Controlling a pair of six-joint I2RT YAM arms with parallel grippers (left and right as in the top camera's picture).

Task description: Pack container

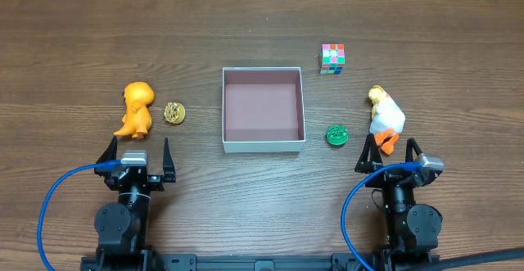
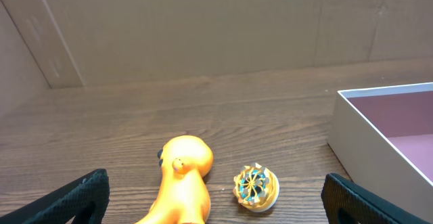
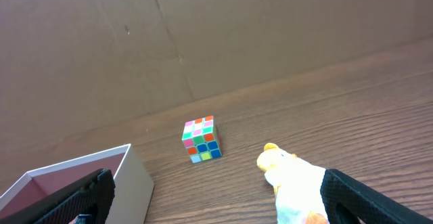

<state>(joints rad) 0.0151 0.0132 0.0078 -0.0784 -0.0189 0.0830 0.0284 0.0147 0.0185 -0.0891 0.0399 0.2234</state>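
The container [image 1: 263,145], a shallow white-walled square box with a pinkish-brown floor, sits mid-table and holds nothing; its wall shows in the left wrist view [image 2: 358,132] and the right wrist view [image 3: 128,176]. An orange dinosaur toy [image 1: 136,109] [image 2: 183,180] and a gold-and-blue round toy [image 1: 174,113] [image 2: 256,187] lie left of it. A green round toy [image 1: 336,135], a white-and-yellow duck toy [image 1: 385,120] [image 3: 294,183] and a colourful cube [image 1: 332,58] [image 3: 201,139] lie to its right. My left gripper [image 1: 137,155] [image 2: 216,207] is open and empty, just in front of the dinosaur. My right gripper [image 1: 388,155] [image 3: 216,204] is open and empty, just in front of the duck.
Brown wooden table [image 1: 262,17]. A cardboard wall [image 2: 203,28] stands at the far side. Blue cables [image 1: 53,201] run by both arm bases.
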